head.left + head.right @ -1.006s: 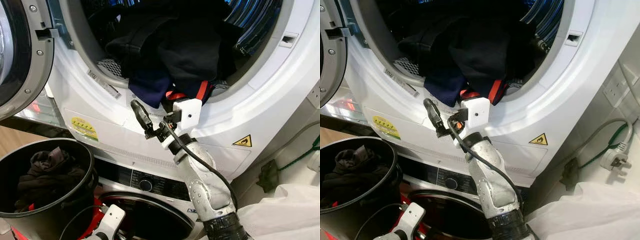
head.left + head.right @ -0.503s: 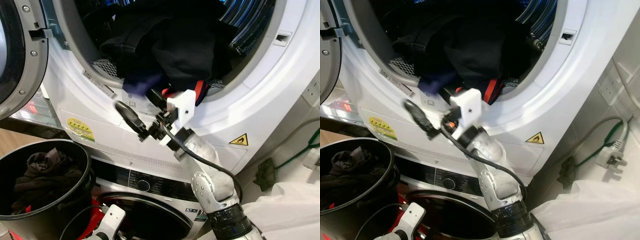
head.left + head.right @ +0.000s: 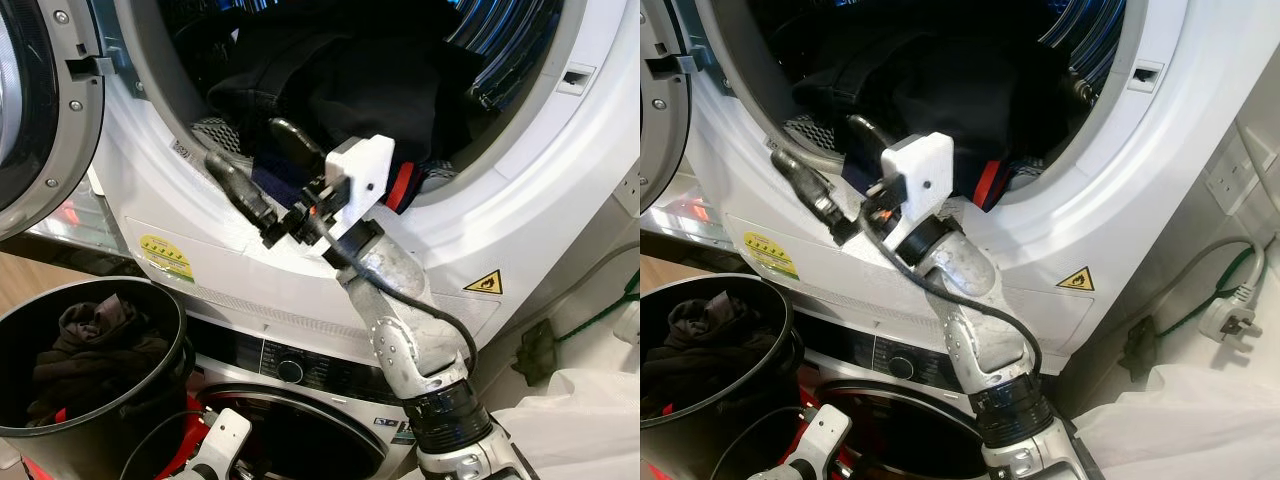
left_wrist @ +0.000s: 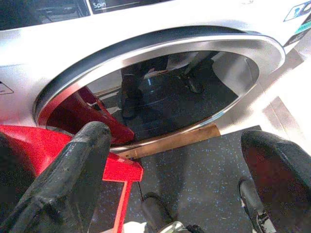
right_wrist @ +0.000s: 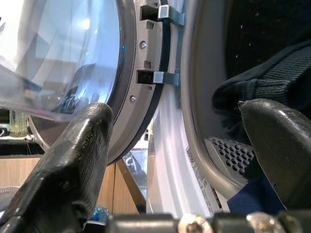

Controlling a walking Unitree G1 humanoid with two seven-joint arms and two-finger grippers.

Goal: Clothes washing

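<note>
From the head views, the right gripper (image 3: 262,165) is raised to the lower lip of the upper machine (image 3: 560,190), fingers spread wide and holding nothing, with the heap of dark clothes (image 3: 350,85) spilling over the rim just behind and to the right of its fingertips, so this arm looks far better placed to reach in than the other. The left wrist view has the left gripper (image 4: 175,160) low by the lower machine's door (image 4: 160,92), also wide open and empty. Along the right wrist view, the open fingers (image 5: 73,160) frame the hinged door (image 5: 68,63) on one side and a knitted dark garment (image 5: 267,82) on the other.
</note>
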